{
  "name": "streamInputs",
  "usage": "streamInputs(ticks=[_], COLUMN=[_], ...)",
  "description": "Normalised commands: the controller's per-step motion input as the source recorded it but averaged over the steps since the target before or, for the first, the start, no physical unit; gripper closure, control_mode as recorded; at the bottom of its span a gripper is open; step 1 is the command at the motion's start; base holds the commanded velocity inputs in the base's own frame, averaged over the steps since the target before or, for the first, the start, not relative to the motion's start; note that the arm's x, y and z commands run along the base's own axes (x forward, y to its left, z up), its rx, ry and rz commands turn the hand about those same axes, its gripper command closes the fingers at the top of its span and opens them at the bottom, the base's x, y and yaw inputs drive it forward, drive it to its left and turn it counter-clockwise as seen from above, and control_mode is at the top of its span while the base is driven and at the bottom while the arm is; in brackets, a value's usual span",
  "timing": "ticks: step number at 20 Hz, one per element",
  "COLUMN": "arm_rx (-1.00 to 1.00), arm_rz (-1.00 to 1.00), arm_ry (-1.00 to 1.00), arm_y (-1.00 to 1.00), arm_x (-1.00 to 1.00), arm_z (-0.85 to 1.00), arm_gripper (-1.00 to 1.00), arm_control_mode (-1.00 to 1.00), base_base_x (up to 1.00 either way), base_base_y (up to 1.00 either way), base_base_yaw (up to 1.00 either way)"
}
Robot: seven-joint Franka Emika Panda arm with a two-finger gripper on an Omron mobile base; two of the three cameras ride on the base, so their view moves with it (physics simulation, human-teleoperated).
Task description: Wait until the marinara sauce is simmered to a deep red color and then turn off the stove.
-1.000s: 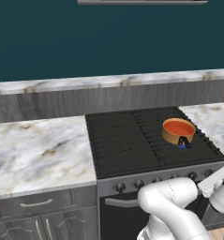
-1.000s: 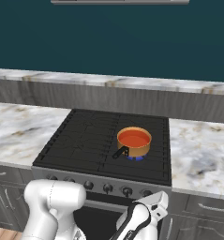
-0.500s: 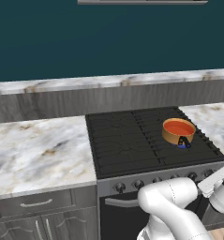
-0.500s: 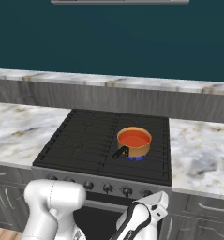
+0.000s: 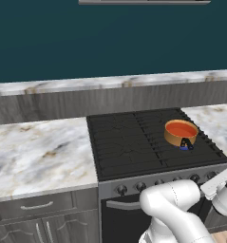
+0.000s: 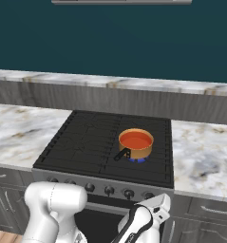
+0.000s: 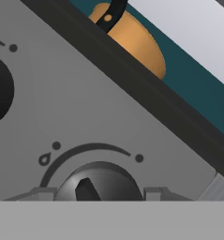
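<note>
Pincer (image 7: pixel 99 194) stays open around stove (image 5: pixel 134 142) knob (image 7: pixel 97 183) — marinara sauce (image 6: pixel 136 140) unchanged, orange-red.

Rendered kitchen, black gas stove (image 5: pixel 134 142) w/ knobs, marble counter (image 5: pixel 34 152), cabinet drawers (image 5: pixel 36 206), teal wall (image 5: pixel 110 42)

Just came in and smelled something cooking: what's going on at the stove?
A small copper pot of orange-red marinara sauce sits on the stove, over a lit burner with a blue flame beneath it. The robot's gripper is down at the stove's grey front panel, its fingers set to either side of a dark knob, the one nearest the pot.
</note>
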Motion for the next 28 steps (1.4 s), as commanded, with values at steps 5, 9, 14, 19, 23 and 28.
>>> streamInputs(ticks=[5,9,14,19,23,28], arm_rx=[0.03,0.12,0.18,0.19,0.22,0.25], arm_rz=[0.0,-0.05,-0.11,-0.13,-0.17,-0.18], arm_ry=[0.0,0.0,0.0,0.0,0.0,0.0], arm_y=[-0.01,-0.14,-0.29,-0.27,-0.3,-0.37], arm_x=[-0.02,-0.09,-0.24,-0.22,-0.26,-0.32], arm_z=[-0.02,-0.01,0.0,0.0,0.0,0.0], arm_gripper=[1.0,1.0,1.0,1.0,1.0,1.0], arm_control_mode=[-1.0,-1.0,-1.0,-1.0,-1.0,-1.0], base_base_x=[0.0,0.0,0.0,0.0,0.0,0.0], base_base_y=[0.0,0.0,0.0,0.0,0.0,0.0], base_base_yaw=[0.0,0.0,0.0,0.0,0.0,0.0])
